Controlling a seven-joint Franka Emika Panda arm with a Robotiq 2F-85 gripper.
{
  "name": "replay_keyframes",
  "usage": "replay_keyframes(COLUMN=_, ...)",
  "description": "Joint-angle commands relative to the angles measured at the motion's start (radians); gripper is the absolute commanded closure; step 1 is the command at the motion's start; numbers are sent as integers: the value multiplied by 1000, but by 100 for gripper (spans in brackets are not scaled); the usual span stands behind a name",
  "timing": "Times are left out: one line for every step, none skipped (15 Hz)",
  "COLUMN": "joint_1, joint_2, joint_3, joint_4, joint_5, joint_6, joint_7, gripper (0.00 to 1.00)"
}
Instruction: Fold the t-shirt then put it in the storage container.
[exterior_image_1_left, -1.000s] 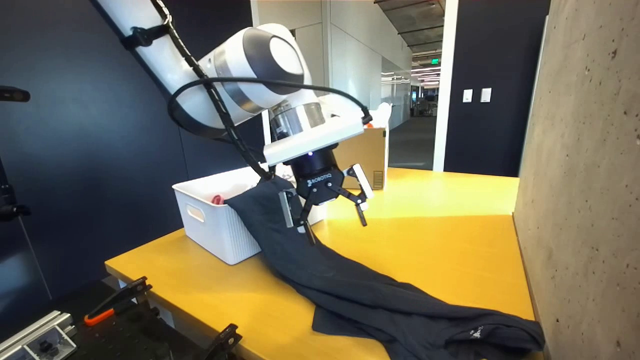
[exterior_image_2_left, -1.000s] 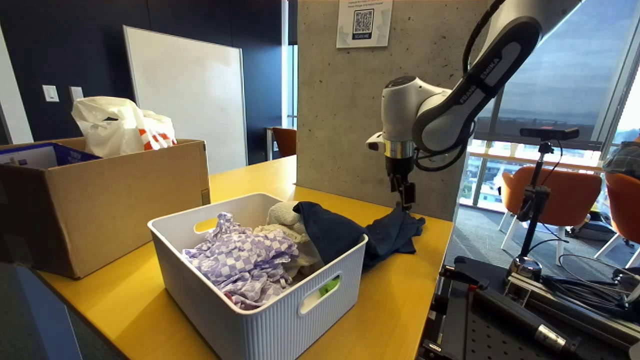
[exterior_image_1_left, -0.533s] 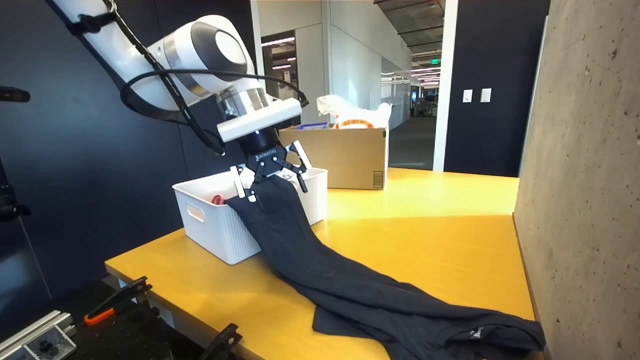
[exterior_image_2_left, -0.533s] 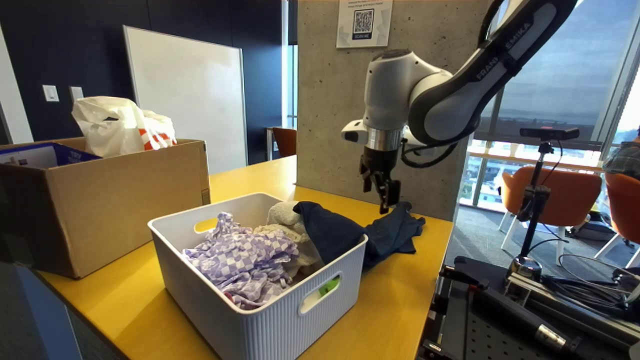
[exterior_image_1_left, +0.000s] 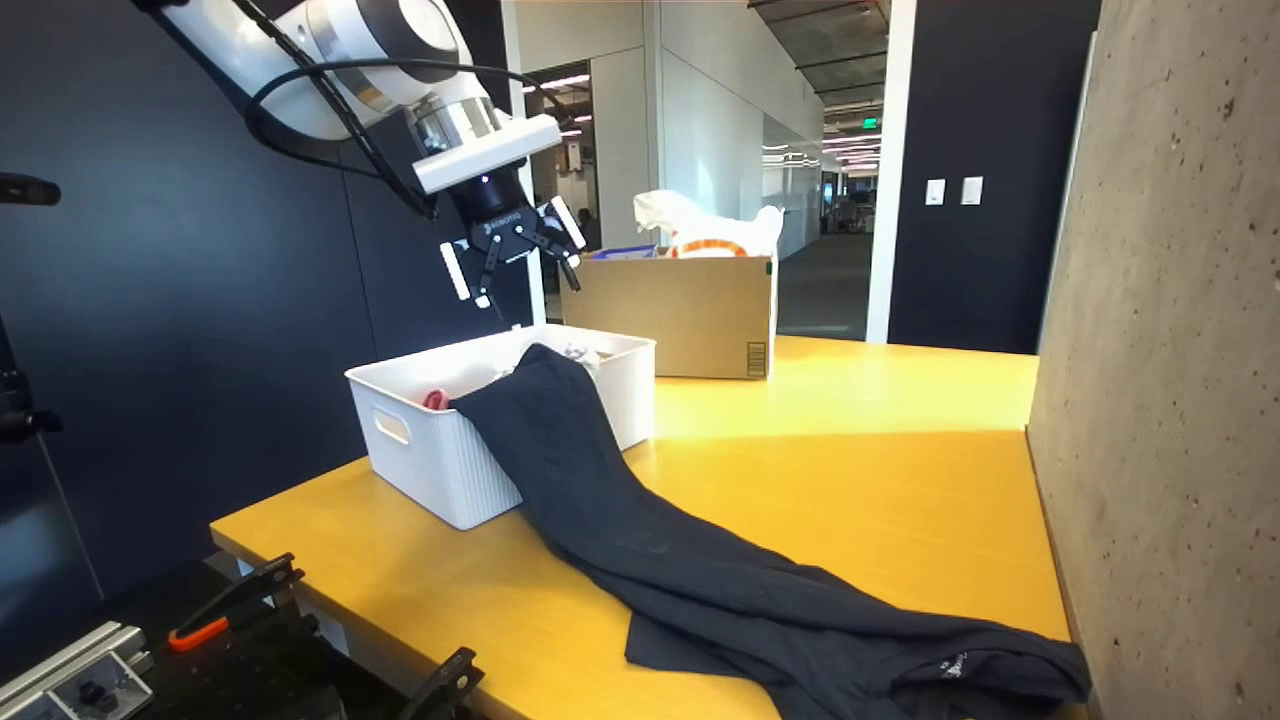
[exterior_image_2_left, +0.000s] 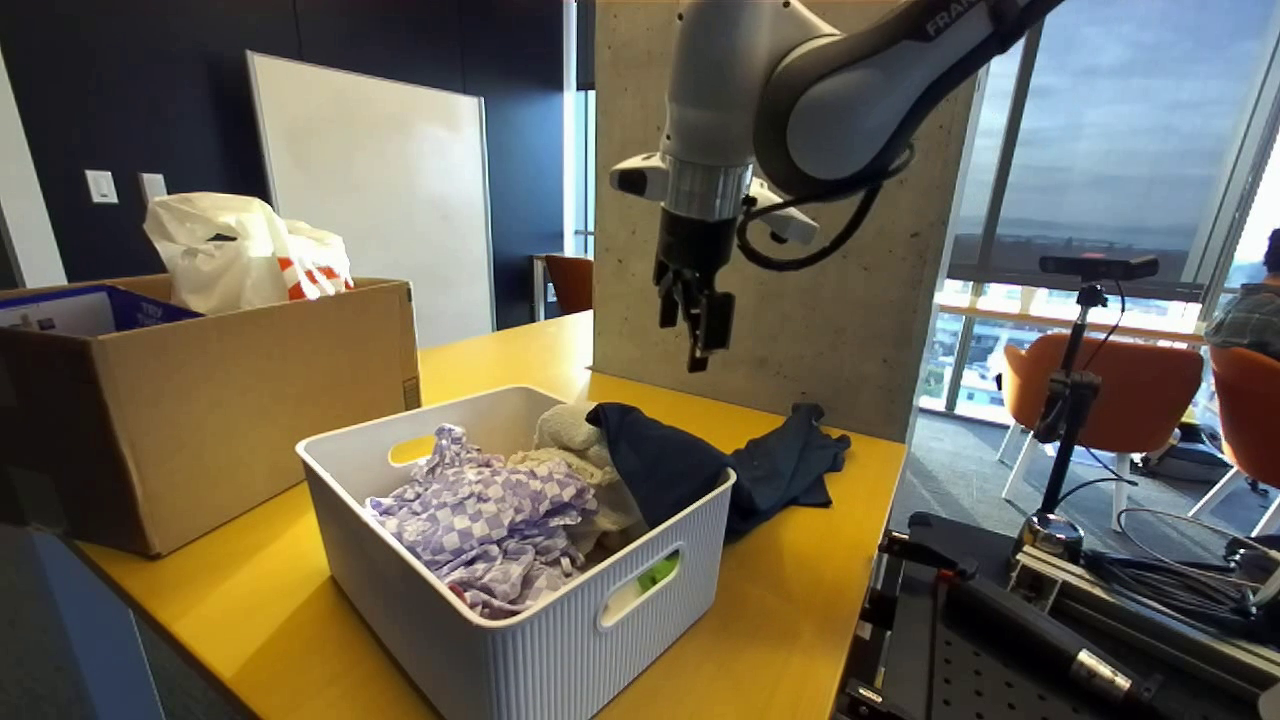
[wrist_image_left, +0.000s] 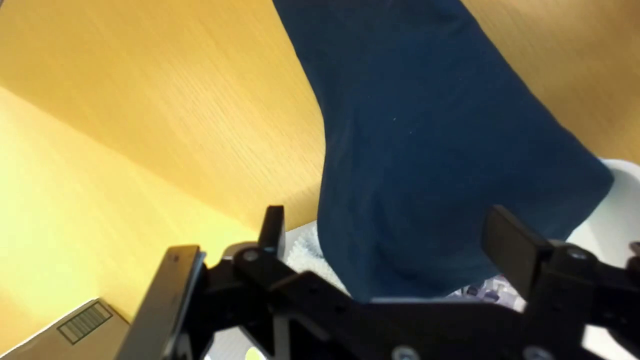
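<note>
hovering empty, hand spread wide, t-shirt below, one end draped over the white bin

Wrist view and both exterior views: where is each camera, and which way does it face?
In an exterior view: near the trailing end of the shirt, facing along the table to the bin and cardboard box; arm and open gripper show upper left.
In an exterior view: at the bin end, facing over the purple checked cloth toward the concrete wall; arm from top right, gripper near mid-picture.
Wrist view: on the arm above the gripper, facing down at the shirt and bin; gripper's fingers along the bottom.
Shared: both exterior views show shirt, bin and box, seemingly from roughly opposite ends.
</note>
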Motion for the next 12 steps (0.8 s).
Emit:
replay_keyframes(joint_1=0, joint_2=152, joint_3=1, joint_4=200, joint_5=60, joint_6=-69, joint_7=-55, gripper=0)
replay_keyframes(joint_1=0, joint_2=188, joint_3=3, joint_4=244, joint_5=66, joint_6=-84, joint_7=-58, gripper=0)
replay_keyframes(joint_1=4, joint_2=225, joint_3=6, joint_4=286, joint_5=64, joint_6=-96, joint_7=-58, gripper=0)
replay_keyframes(joint_1=8, joint_2=262, joint_3=11, joint_4=324, joint_5=65, joint_6=-111, joint_7=-67, gripper=0)
replay_keyframes(joint_1=17, joint_2=290, joint_3=16, joint_4=351, joint_5=60, joint_6=-130, joint_7=-69, gripper=0)
replay_keyframes(joint_1=19, joint_2=318, joint_3=24, joint_4=374, joint_5=66, joint_6=-143, joint_7=-84, gripper=0)
replay_keyframes(joint_1=23, joint_2=341, joint_3=31, joint_4=391, joint_5=69, joint_6=-152, joint_7=-96, gripper=0)
replay_keyframes(joint_1=29, joint_2=359, joint_3=36, joint_4=404, joint_5=66, joint_6=-161, joint_7=-103, gripper=0)
replay_keyframes(joint_1=35, joint_2=376, joint_3=40, joint_4=415, joint_5=62, joint_6=-167, joint_7=-105, gripper=0)
replay_keyframes(joint_1=41, joint_2=389, joint_3=43, joint_4=424, joint_5=59, joint_6=-173, joint_7=-105, gripper=0)
replay_keyframes(joint_1=48, joint_2=390, joint_3=45, joint_4=419, joint_5=56, joint_6=-172, joint_7=-102, gripper=0)
replay_keyframes(joint_1=55, joint_2=388, joint_3=47, joint_4=410, joint_5=53, joint_6=-174, joint_7=-96, gripper=0)
